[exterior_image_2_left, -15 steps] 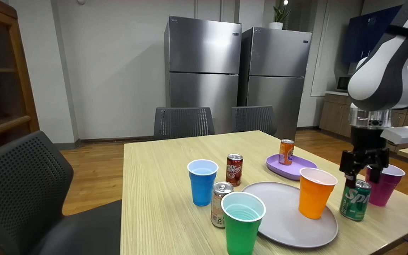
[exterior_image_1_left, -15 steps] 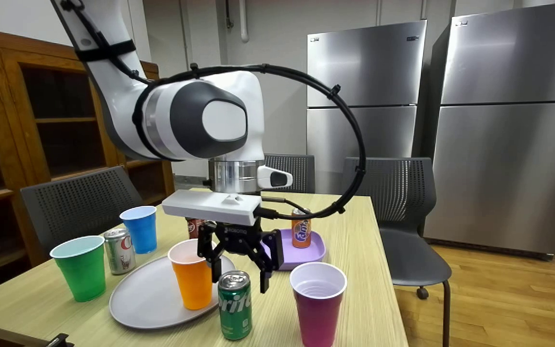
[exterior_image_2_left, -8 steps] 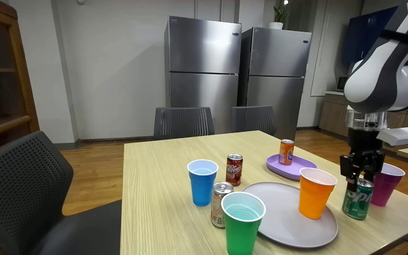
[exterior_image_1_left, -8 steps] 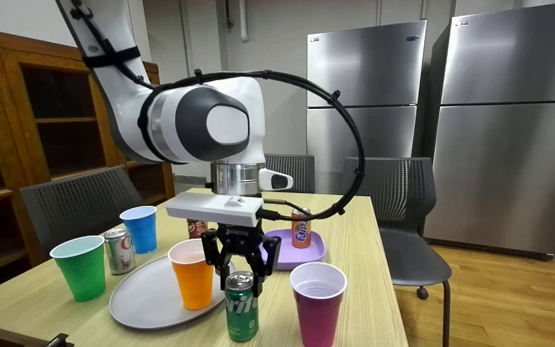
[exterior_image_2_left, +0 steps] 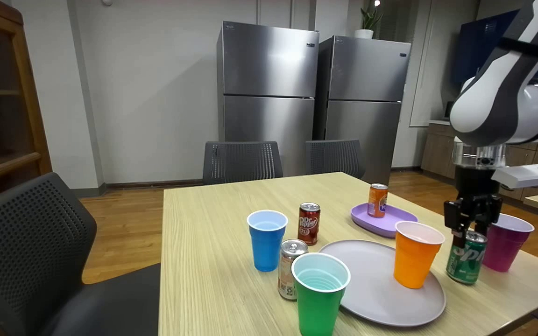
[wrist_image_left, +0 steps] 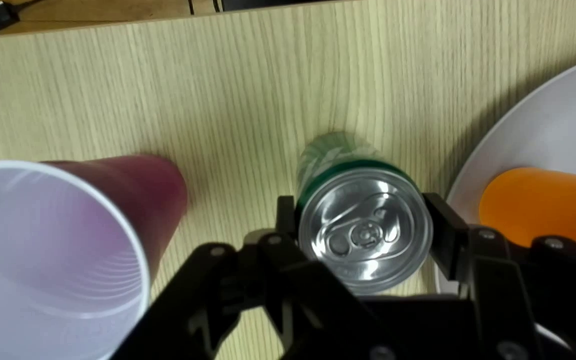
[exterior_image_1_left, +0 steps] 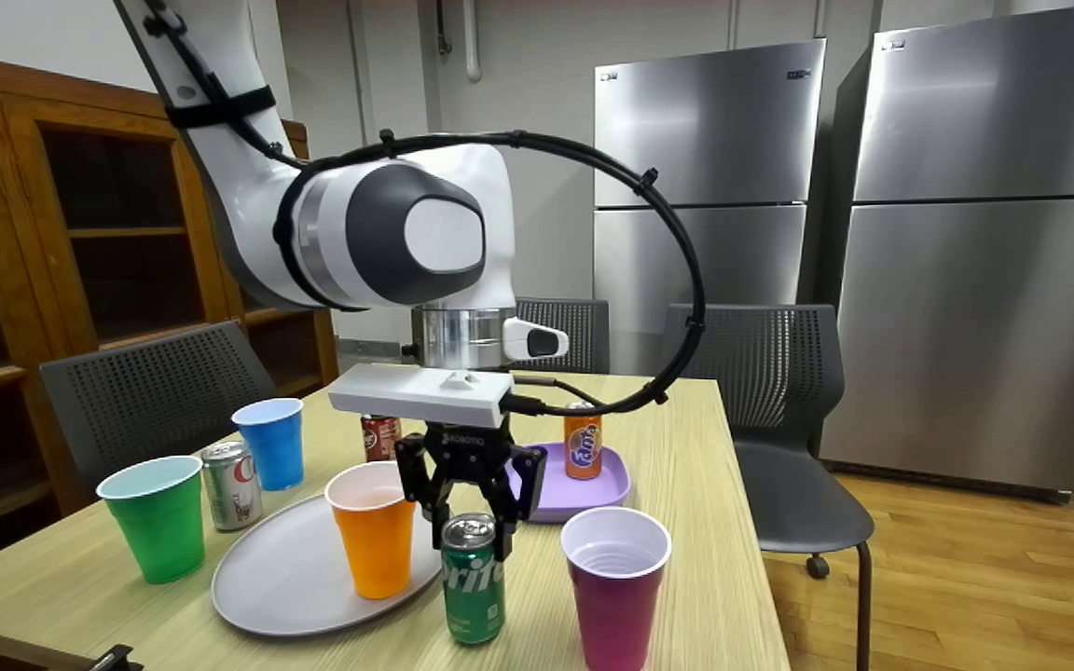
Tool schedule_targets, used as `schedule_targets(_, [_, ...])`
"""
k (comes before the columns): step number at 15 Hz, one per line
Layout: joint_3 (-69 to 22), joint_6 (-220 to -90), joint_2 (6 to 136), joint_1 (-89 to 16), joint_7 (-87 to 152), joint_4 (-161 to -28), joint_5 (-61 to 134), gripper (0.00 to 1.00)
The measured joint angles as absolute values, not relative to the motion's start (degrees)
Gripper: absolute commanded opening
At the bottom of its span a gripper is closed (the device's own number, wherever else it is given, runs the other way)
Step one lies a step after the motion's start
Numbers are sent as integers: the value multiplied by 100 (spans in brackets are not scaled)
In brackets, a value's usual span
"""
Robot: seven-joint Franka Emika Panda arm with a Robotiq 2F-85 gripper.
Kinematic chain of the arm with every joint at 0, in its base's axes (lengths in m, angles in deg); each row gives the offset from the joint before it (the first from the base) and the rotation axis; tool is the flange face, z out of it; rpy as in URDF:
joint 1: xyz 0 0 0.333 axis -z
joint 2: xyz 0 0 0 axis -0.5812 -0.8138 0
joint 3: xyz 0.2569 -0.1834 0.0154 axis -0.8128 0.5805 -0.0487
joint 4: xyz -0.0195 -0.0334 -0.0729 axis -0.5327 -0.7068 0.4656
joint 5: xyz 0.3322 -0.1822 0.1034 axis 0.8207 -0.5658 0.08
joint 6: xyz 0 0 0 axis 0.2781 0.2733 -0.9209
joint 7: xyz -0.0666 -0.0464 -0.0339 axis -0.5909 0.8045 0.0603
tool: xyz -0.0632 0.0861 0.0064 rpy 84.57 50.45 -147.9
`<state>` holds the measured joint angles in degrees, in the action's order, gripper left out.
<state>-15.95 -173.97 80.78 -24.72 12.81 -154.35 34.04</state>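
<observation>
the end effector has the green sprite can in its grip: in the wrist view it presses the can from two opposite sides, near the top. so the grasp itself seems to be accomplished, and the release is not yet made. whether the base of the can is lifted a little or rests on the worktop, i cannot say with certainty from these angles. the can is upright, between the gray plate and the purple cup, near the worktop edge that shows at the top of the wrist view.

the other things are not gripped. the orange cup stands on the plate, and the fanta can stands in the purple tray. beyond the plate, away from the held can, are the blue cup, the green cup, the silver can and the dr pepper can.
</observation>
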Motion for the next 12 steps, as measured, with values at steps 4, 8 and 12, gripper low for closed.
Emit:
schedule_targets(4, [-1622,-17310,8100,-2472,1272,-15180,3512,38])
schedule_targets(8, [-1700,-17195,8095,-2472,1245,-14854,3686,38])
schedule_targets(12, [-1796,-17072,8026,-2472,1129,-14442,3962,38])
